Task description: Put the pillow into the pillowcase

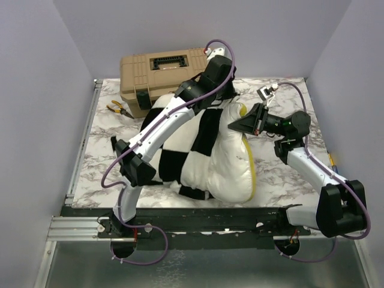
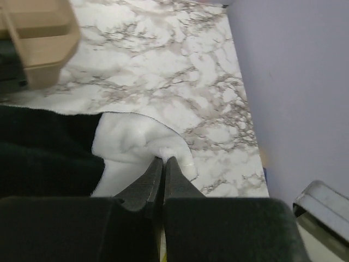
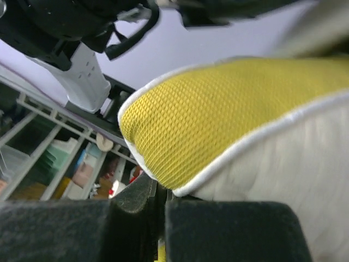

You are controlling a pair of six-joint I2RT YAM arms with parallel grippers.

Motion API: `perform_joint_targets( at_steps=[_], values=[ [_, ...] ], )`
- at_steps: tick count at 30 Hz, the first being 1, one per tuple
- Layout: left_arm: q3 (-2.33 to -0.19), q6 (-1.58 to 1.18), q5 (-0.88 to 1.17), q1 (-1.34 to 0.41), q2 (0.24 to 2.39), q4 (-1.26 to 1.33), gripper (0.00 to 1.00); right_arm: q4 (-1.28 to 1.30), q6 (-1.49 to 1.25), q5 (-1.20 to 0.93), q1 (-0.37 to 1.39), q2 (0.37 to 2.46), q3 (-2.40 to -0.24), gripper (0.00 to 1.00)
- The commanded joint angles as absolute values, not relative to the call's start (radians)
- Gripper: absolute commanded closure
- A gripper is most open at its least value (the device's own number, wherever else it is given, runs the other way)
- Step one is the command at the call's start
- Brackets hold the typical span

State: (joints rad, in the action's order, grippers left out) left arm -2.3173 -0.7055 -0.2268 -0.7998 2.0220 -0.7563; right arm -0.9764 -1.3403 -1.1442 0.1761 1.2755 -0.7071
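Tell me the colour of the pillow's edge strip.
Yellow, with white piping along the pillow's edge strip; the right wrist view shows it best.

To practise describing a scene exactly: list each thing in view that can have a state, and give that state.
pillow: partly inside the pillowcase, yellow-edged end sticking out.
pillowcase: pulled over part of the pillow, rumpled.
toolbox: lid closed.
pliers: lying flat on the table, untouched.
left gripper: shut on the pillowcase's white fabric.
right gripper: shut on the pillow's edge.
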Motion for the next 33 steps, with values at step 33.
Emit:
perform_joint_targets(
  at_steps=[33],
  values=[
    [-2.275,-0.728,-0.194,-1.082,1.827,-0.406,1.00,-0.148,-0.737,-1.004,0.211,1.332,-0.926,1.00]
  ],
)
